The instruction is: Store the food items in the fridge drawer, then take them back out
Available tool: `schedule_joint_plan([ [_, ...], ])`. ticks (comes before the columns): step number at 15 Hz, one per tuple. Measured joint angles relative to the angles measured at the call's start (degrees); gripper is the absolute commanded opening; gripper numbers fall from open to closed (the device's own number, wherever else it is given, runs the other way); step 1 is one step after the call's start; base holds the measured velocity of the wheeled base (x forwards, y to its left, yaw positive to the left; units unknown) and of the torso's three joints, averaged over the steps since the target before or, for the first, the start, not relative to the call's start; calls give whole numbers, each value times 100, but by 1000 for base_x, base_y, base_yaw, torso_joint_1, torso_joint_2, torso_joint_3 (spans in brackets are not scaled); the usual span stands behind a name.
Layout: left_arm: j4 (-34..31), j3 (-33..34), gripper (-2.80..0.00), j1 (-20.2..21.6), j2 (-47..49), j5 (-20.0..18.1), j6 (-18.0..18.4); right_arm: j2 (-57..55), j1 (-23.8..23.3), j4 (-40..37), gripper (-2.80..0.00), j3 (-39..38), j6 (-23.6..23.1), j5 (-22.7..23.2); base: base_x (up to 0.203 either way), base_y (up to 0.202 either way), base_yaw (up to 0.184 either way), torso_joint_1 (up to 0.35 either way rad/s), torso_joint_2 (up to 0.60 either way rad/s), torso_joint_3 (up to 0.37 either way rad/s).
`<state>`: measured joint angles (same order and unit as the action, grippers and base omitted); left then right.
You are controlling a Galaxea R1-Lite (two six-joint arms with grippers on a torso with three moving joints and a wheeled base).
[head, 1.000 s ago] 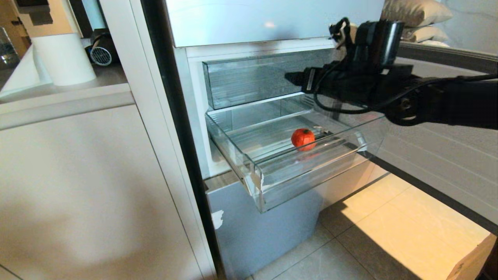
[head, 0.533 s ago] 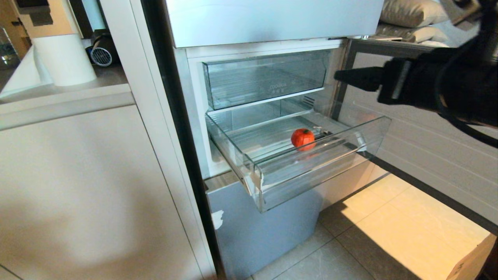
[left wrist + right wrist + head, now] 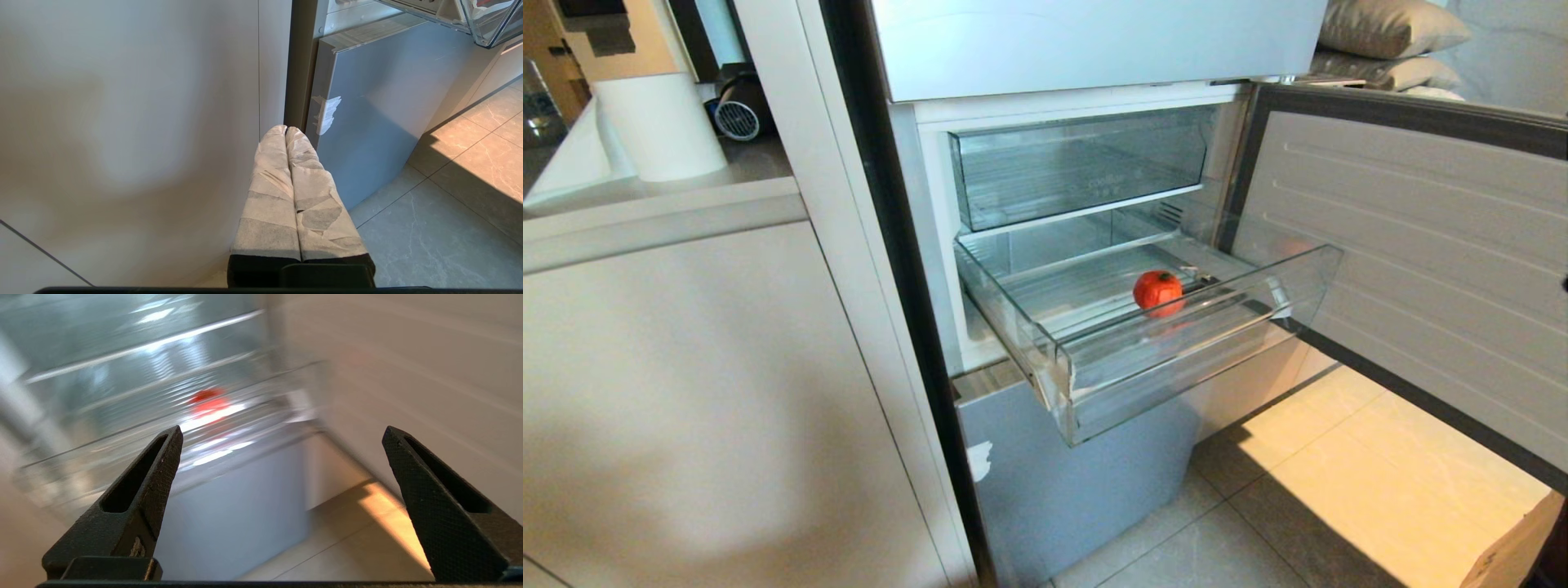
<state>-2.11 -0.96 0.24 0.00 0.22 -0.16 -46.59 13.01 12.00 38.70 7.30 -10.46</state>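
One red fruit (image 3: 1159, 291) sits in the pulled-out clear fridge drawer (image 3: 1176, 359), near its front lip, right of centre on the ribbed floor. A second clear drawer (image 3: 1078, 163) with small lettering is pushed in above it. The fridge door (image 3: 1413, 261) stands open on the right. The right tool (image 3: 282, 441) is off the head view, released, jaws wide apart, nothing between them, pointed toward the drawer from the near side. The left tool (image 3: 286, 134) is parked low by the white cabinet (image 3: 122, 122), taped fingers (image 3: 273, 188) pressed together, clenched on nothing.
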Motion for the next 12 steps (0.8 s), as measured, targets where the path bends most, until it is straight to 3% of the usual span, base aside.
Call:
schedule_joint_plan([
  [3,0,0,-280,0,0,-1,0,1346,-409,-385,0,-842,-107,-91,0,0,0,0,0,0],
  [7,0,0,-280,0,0,-1,0,2596,-723,-714,0,-2644,-549,-2,0,0,0,0,0,0],
  [9,0,0,-280,0,0,-1,0,2905,-1002,-421,0,-3462,-893,332,0,0,0,0,0,0],
  [12,0,0,-280,0,0,-1,0,3300,-1387,-969,0,-3820,-1134,942,0,0,0,0,0,0],
])
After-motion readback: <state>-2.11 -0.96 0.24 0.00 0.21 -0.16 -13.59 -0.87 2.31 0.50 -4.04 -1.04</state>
